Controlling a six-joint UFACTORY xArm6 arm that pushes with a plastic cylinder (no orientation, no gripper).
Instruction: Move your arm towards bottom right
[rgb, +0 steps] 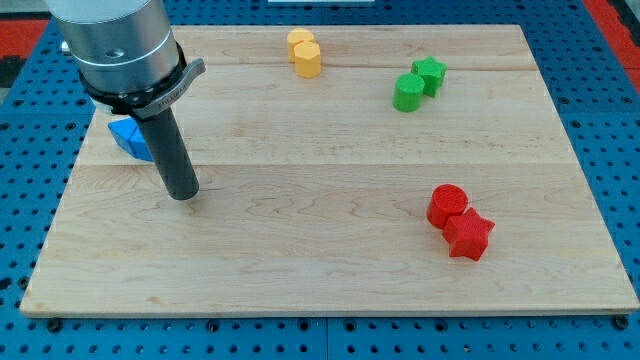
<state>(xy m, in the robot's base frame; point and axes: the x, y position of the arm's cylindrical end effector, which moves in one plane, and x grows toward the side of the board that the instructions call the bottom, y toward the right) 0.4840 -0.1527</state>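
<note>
My tip (183, 194) rests on the wooden board (320, 260) at the view's left, just below and right of a blue block (129, 137) that the rod partly hides. A red cylinder (447, 204) and a red star (469, 235) touch each other at the view's lower right, far from the tip. A green cylinder (408, 92) and a green star (430, 74) sit together at the upper right. Two yellow blocks (304, 52) stand together at the top centre.
The board lies on a blue perforated table (610, 120). The arm's grey metal body (115, 45) fills the view's upper left corner.
</note>
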